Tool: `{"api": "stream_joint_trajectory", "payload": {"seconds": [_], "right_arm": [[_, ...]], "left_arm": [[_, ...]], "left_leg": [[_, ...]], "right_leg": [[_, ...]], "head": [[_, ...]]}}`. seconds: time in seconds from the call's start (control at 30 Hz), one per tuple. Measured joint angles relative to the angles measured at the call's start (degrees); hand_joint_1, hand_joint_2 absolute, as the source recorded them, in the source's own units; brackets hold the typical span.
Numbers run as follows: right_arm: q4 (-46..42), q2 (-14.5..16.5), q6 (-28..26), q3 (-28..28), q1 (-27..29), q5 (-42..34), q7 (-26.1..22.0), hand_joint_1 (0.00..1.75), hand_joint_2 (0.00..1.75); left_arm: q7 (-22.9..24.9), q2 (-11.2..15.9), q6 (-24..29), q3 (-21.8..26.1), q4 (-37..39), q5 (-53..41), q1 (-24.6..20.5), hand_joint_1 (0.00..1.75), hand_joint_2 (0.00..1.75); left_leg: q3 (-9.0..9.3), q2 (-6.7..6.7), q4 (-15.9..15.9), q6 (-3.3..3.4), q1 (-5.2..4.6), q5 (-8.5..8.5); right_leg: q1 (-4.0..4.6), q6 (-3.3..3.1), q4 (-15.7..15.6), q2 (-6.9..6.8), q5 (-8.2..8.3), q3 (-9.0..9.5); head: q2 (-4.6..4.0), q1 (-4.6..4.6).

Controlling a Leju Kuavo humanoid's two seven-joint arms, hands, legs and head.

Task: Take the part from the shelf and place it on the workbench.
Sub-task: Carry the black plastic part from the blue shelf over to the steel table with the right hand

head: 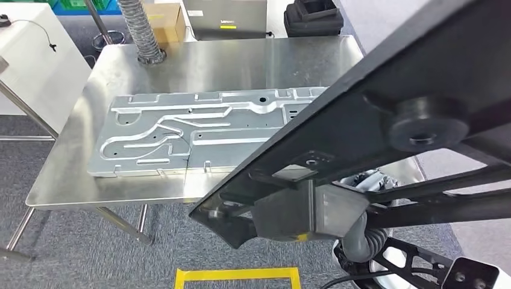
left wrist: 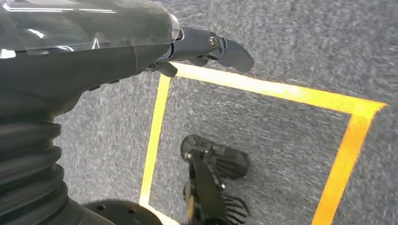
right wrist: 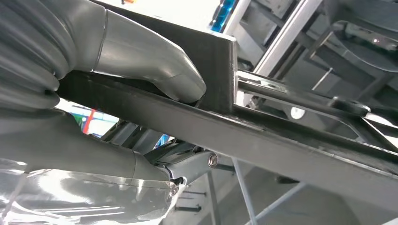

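Right hand (right wrist: 141,93) grips black frame part (head: 385,114), thumb pressed on bar; part held tilted above near right corner of steel workbench (head: 241,60). Stamped metal panel (head: 199,129) covers workbench middle; far strip bare. Left hand (left wrist: 206,49) hangs over carpet beside yellow floor tape (left wrist: 281,93), fingers loosely extended, holding nothing.

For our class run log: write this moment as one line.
right hand: grips black frame part | left hand: empty, above floor | workbench: metal panel on it

Bright, workbench (head: 241,60) glare, blurred carpet (left wrist: 281,42)
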Motion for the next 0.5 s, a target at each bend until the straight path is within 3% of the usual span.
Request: {"api": "stream_joint_trajectory", "payload": {"seconds": [0.07, 0.1, 0.13, 0.2, 0.27, 0.33, 0.4, 0.47, 0.5], "right_arm": [[0.0, 0.0, 0.0, 0.0, 0.2, 0.0, -0.1, 1.75, 1.75], [0.0, -0.1, -0.1, 0.0, 0.5, 0.0, -0.1, 1.75, 1.75], [-0.1, -0.1, -0.1, 0.0, 0.7, 0.1, -0.2, 1.75, 1.75], [-0.3, -0.1, -0.3, 0.0, 1.3, 0.9, -0.3, 1.75, 1.75], [-0.8, -0.1, -1.0, -0.1, 2.1, 2.7, -0.3, 1.75, 1.75], [-1.7, -0.1, -2.9, -0.2, 3.0, 5.7, -0.3, 1.75, 1.75], [-2.9, -0.3, -8.8, -0.3, 3.5, 12.2, 0.4, 1.75, 1.75], [-2.9, -1.3, -17.2, -1.2, 1.3, 19.8, 3.9, 1.75, 1.75], [-1.7, -2.1, -20.2, -2.3, -1.5, 22.7, 6.7, 1.75, 1.75]], "left_arm": [[0.0, 0.0, 0.0, 0.0, 0.0, 0.0, 0.1, 0.00, 1.75], [0.0, 0.0, 0.0, 0.0, 0.0, 0.0, 0.2, 0.00, 1.75], [0.0, 0.0, 0.0, 0.0, 0.0, 0.0, 0.3, 0.00, 1.75], [0.1, 0.0, 0.1, 0.0, 0.0, 0.0, 0.4, 0.00, 1.75], [0.2, 0.0, 0.2, 0.1, 0.0, 0.0, 0.3, 0.00, 1.75], [0.2, 0.0, 0.3, 0.3, 0.0, 0.1, 0.3, 0.00, 1.75], [-0.3, 0.0, 0.2, 0.5, 0.0, 0.3, 0.4, 0.00, 1.75], [-0.7, 0.0, -0.1, 0.6, 0.0, -0.2, 0.5, 0.00, 1.75], [-0.7, 0.0, -0.4, 0.6, 0.0, -0.5, 0.4, 0.00, 1.75]], "left_leg": [[-5.00, -0.01, 7.9, -0.31, 0.16, -2.33], [-6.74, -0.01, 9.9, -0.39, 0.18, -2.12], [-7.36, 0.00, 9.6, -0.40, 0.18, -0.68], [-5.38, -0.01, 2.7, -0.13, 0.17, 4.79], [-2.63, -0.04, -4.1, 0.41, -0.04, 8.07], [-1.79, -0.08, -5.9, 0.95, -0.26, 7.86], [-1.58, -0.12, -6.4, 1.51, -0.07, 7.64], [-1.24, -0.02, -6.8, 2.07, 0.16, 7.55], [-1.18, 0.16, -6.9, 2.25, 0.15, 7.49]], "right_leg": [[0.05, -0.27, 0.0, 0.01, -0.66, 0.69], [0.08, -0.28, 0.0, 0.09, -1.01, 1.07], [0.09, -0.23, 0.1, 0.17, -1.38, 1.55], [0.09, 0.02, 0.1, 0.28, -2.31, 2.80], [0.31, 0.55, 0.3, 0.34, -3.21, 3.61], [0.46, 1.15, 0.4, 0.36, -3.64, 3.69], [0.38, 1.77, 0.4, 0.30, -4.05, 3.76], [0.23, 2.41, 3.4, 0.22, -5.84, 2.36], [0.05, 2.67, 6.7, 0.19, -7.29, 0.58]], "head": [[0.00, 0.00], [0.00, 0.00], [0.00, 0.00], [0.00, 0.00], [0.00, 0.00], [0.00, 0.00], [0.00, 0.01], [0.00, 0.01], [0.00, 0.01]]}}
